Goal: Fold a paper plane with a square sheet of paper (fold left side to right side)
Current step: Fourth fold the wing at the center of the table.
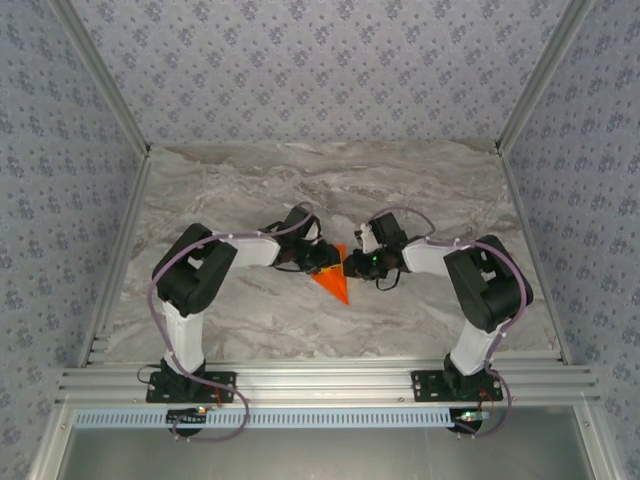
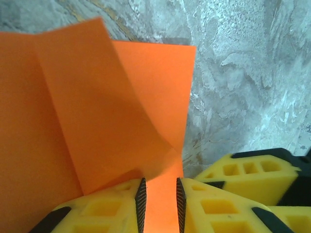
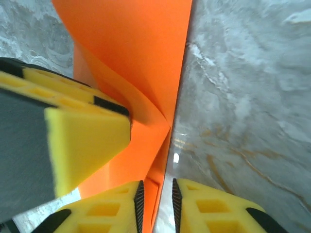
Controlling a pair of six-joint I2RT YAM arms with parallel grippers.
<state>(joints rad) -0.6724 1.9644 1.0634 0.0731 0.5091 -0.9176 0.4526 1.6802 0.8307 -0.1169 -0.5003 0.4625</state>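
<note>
Partly folded, the orange paper curls loosely.

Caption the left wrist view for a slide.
Thin orange paper sheet, one flap curling up, on the grey marble table, seen between the left gripper's slightly parted yellow fingers.

Paper lies on table between left end effector and right end effector.
</note>
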